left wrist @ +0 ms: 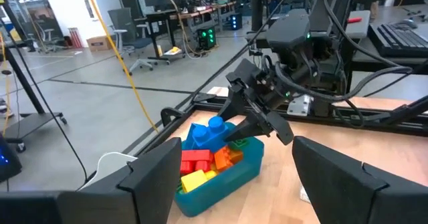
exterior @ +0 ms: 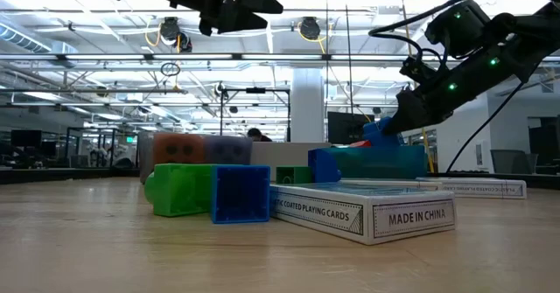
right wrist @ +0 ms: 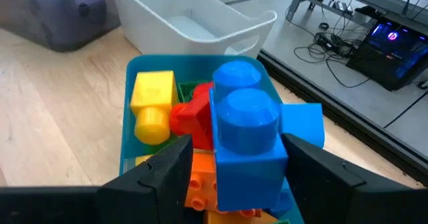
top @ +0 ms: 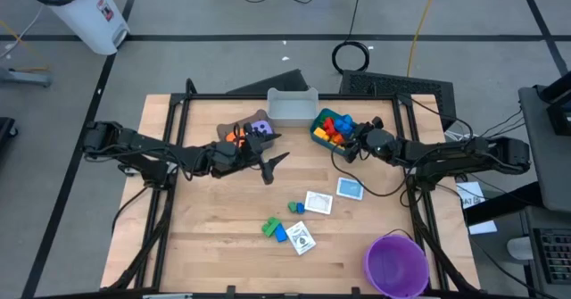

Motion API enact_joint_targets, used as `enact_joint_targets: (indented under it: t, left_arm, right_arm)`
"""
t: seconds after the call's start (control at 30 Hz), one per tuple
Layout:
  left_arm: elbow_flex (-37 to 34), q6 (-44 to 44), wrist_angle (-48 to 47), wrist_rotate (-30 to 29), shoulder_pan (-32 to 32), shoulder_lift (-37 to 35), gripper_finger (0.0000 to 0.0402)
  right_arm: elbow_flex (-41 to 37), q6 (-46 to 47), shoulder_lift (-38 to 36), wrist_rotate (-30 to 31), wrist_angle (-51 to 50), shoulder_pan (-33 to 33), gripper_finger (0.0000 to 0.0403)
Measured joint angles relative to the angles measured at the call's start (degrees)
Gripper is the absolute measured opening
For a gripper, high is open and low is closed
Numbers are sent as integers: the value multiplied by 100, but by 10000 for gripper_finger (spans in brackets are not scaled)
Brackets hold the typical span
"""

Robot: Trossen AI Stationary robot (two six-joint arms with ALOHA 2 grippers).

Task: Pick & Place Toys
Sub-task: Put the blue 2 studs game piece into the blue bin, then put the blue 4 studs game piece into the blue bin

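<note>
- Right hand (right wrist: 231,167) hangs over the blue bin (top: 318,137) of bricks, fingers part open around a blue brick (right wrist: 246,140).
- Left hand (top: 272,168) is above the tabletop (top: 223,236) beside the orange die (top: 235,134) and purple die (top: 260,127), fingers spread, holding nothing.
- Green brick (top: 270,227) and cards (top: 302,238) lie mid-tabletop.

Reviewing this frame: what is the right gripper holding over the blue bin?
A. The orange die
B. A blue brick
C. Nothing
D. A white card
C: in the right wrist view the right gripper has its fingers part open on either side of a blue brick with round studs, above the blue bin of mixed bricks.
</note>
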Motion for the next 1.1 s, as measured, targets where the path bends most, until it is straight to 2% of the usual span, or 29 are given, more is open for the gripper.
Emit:
enact_joint_targets:
  t: [0.3, 0.4, 0.53, 0.6, 0.7, 0.77, 0.83, 0.97, 1.1]
  left_arm:
    - [0, -1, -163, -2, 13, 0, 285]
    - [0, 14, -164, -4, 57, 0, 287]
    - [0, 14, -334, -7, 99, 0, 285]
    - [0, 14, -478, -6, 125, 0, 286]
    - [0, -167, -669, 18, 136, 0, 290]
    - [0, -320, -828, 253, 138, 0, 291]
    - [0, -475, -970, 602, 135, 0, 290]
    - [0, -618, -1158, 1196, 76, 2, 285]
    - [0, -620, -1142, 1216, 15, 1, 283]
  right_arm:
    - [0, 0, -2, 6, 646, 2, 217]
    - [0, 3, -2, 211, 888, -48, 217]
    - [0, 154, -33, 227, 915, -44, 217]
    - [-2, 177, -137, -101, 1212, -30, 216]
    - [0, 165, -378, -1113, 1876, 76, 215]
    - [2, 131, -531, -1722, 2287, 241, 216]
    - [33, -41, -616, -1934, 2473, 530, 219]
    - [548, -242, -400, -1906, 1679, 1440, 238]
    - [1512, -168, 289, -1598, 218, 2380, 272]
